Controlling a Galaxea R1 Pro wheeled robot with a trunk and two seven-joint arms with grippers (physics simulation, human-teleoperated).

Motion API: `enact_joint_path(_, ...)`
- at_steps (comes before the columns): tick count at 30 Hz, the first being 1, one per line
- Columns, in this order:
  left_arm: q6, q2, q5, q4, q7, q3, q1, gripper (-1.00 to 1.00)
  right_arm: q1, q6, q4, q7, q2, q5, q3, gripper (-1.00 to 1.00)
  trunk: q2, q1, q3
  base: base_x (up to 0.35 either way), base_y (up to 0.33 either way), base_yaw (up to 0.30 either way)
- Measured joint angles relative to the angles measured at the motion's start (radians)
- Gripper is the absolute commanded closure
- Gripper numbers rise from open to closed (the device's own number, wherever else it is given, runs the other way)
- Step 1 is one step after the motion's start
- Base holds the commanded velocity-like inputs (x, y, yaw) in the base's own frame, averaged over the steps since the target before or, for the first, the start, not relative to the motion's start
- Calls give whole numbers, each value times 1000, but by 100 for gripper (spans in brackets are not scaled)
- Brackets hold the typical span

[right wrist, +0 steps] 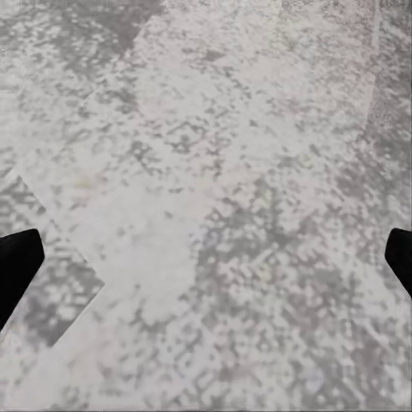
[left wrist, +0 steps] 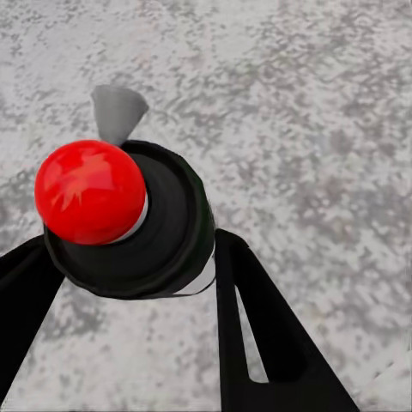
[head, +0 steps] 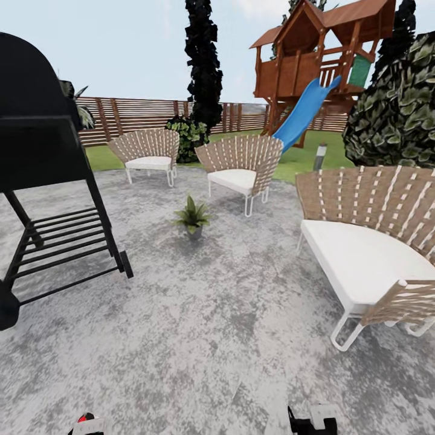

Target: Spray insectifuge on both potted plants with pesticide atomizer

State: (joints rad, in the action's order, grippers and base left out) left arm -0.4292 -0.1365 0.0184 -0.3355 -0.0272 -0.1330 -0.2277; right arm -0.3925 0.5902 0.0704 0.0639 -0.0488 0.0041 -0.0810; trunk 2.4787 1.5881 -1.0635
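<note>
Patio check: bottle in the left tool, one plant ahead

Head view gives the wide scene: one potted plant [head: 192, 215] sits mid-patio [head: 199, 326] on mottled grey stone, a rosette of pointed green leaves in a little grey pot. Three wicker chairs with white cushions stand around it, the nearest chair [head: 368, 241] at the right edge, plus one black grill [head: 42, 181] on the left. Left wrist view has the close-up: left tool [left wrist: 137, 283] clamped around the pesticide atomizer [left wrist: 137, 223], its dark round body with a shiny red knob and a grey cone nozzle. Right wrist view: right tool [right wrist: 206, 257] spread wide, nothing held, over the stone.
</note>
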Motion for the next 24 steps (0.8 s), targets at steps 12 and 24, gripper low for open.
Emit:
enact_joint_path(12,0,0,0,0,0,0,0,100,0,0,-1,0,-1,0,0,-100,0,0,0,338,0,149)
enact_joint_path(24,-1,0,0,0,0,0,0,100,0,0,-1,0,-2,0,0,-100,0,0,0,338,0,1)
